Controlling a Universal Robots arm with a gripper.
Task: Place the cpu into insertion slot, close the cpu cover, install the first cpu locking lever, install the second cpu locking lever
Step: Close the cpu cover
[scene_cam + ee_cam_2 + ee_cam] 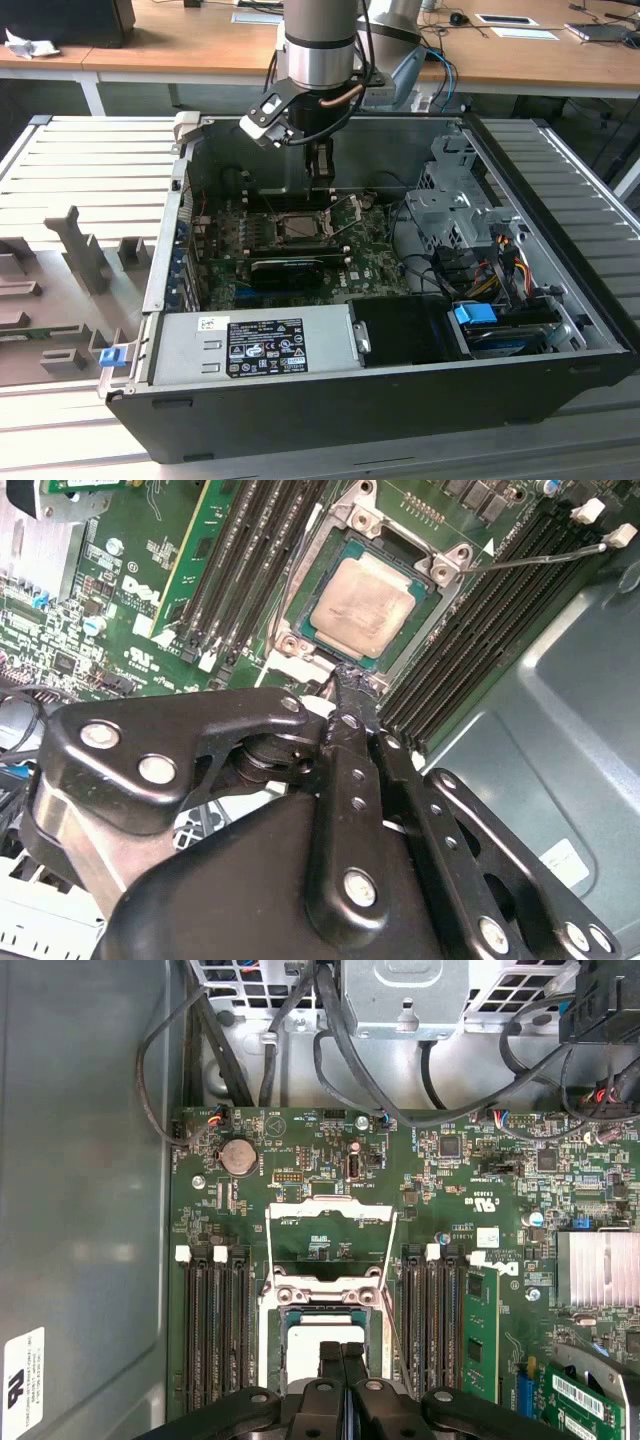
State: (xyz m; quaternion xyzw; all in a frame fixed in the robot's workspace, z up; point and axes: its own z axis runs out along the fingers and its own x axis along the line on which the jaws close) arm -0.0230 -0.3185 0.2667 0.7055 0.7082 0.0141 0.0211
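The cpu (362, 605), a pale tan-silver square, lies in the insertion slot (330, 550) on the green motherboard (120, 600). In the first wrist view the cpu (312, 1332) peeks out beside the fingers. The cpu cover (330, 1212), a silver frame with an open centre, is swung open past the slot's far edge. A thin wire locking lever (540, 555) sticks out free beside the socket. My gripper (347, 680) is shut with nothing held, its tips at the socket's near edge just off the cpu. It hangs inside the case over the socket (300, 228) in the exterior view, gripper (320, 175) pointing down.
Black memory slots (215, 1330) flank the socket on both sides. A power supply (255, 345) fills the case's near wall, and a drive cage (455, 215) with cables stands at the exterior view's right. Grey fixtures (85, 250) sit outside the case.
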